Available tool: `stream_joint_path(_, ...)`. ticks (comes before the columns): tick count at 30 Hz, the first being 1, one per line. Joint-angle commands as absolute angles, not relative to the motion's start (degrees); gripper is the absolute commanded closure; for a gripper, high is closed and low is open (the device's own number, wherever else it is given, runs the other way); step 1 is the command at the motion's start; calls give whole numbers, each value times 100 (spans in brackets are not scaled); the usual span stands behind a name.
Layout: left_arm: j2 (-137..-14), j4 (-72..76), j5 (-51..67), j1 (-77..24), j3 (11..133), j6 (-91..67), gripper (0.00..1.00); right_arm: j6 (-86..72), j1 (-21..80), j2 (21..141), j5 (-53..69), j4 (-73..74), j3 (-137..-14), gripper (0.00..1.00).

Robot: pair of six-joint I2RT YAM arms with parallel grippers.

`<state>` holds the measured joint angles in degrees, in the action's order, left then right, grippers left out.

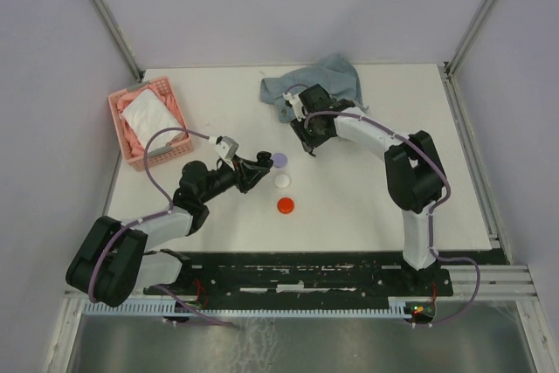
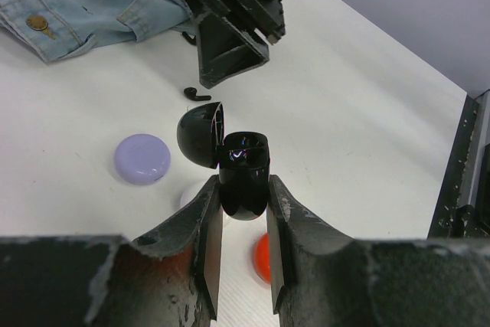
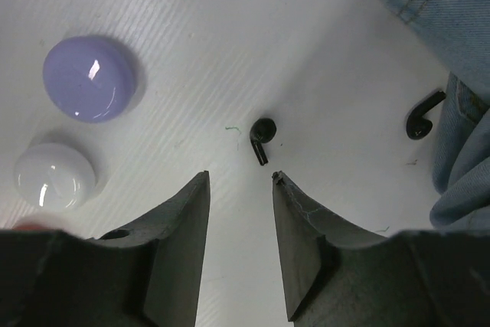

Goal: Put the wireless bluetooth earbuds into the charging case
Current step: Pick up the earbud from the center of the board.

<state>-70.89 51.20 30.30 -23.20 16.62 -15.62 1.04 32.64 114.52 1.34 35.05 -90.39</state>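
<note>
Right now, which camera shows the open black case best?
The left wrist view: the black case, lid open, sits central, clamped in the left end effector. The top view loses it against that dark end effector; the right wrist view misses it.

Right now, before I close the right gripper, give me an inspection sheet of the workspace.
Surface: white table, no spills seen.
Job's things: black charging case, lid open; two black earbuds loose on the table.
Clutter: lilac case, white case, red case, denim shirt, pink basket.
Grippers: left gripper shut on the black charging case; right gripper open, one earbud just ahead.
Cables: lilac cable along each arm, no snag seen.
Surroundings: pale walls.
</note>
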Motion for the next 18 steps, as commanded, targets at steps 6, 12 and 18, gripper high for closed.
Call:
stream_joint_path(6, -7006, 5494, 3105, -2306, 1668, -1652, 97, -129, 3158, 12203, -30, 3887, -9932, 57)
stream_joint_path(12, -7020, 5510, 3174, -2311, 1679, -1661, 97, -148, 3152, 12522, 26, 3994, -10134, 58)
stream_joint_path(18, -7077, 5596, 3282, -2311, 1687, -1695, 97, -156, 3149, 12765, -42, 4121, -10264, 61)
